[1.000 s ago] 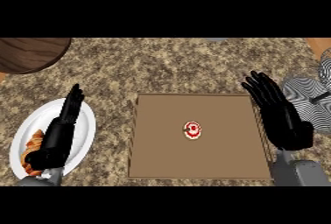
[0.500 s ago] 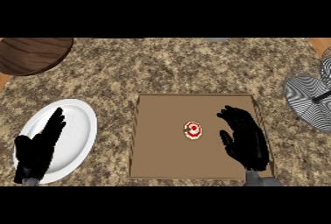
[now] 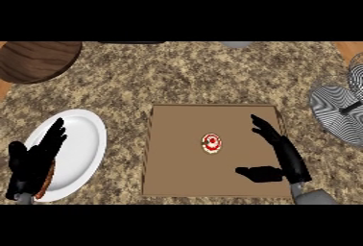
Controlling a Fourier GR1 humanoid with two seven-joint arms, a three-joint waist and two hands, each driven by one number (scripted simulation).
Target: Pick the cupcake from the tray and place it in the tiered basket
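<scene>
Cupcake (image 3: 211, 143): stands upright near the middle of the tray, its red-and-white top showing, with neither hand touching it.
Tray (image 3: 177, 178): brown and square, lying flat on the stone counter (image 3: 177, 72); the cupcake is the only thing on it.
Right hand (image 3: 287, 156): spread above the tray's right side, fingers straight and thumb swung out toward the cupcake; near it but apart, holding nothing.
Step in hand: apparently the approach to the pick, with no grasp made yet.
Next move: the right hand likely needs to shift left and down until thumb and fingers flank the cupcake, then curl round it. The cupcake is small, so the closing wants care.
Basket (image 3: 337, 120): striped tiers at the view's right edge, well apart from the tray; the carry would run rightward.
Left hand (image 3: 35, 163): flat and relaxed over the white plate (image 3: 81, 139) at lower left, resting and holding nothing.
</scene>
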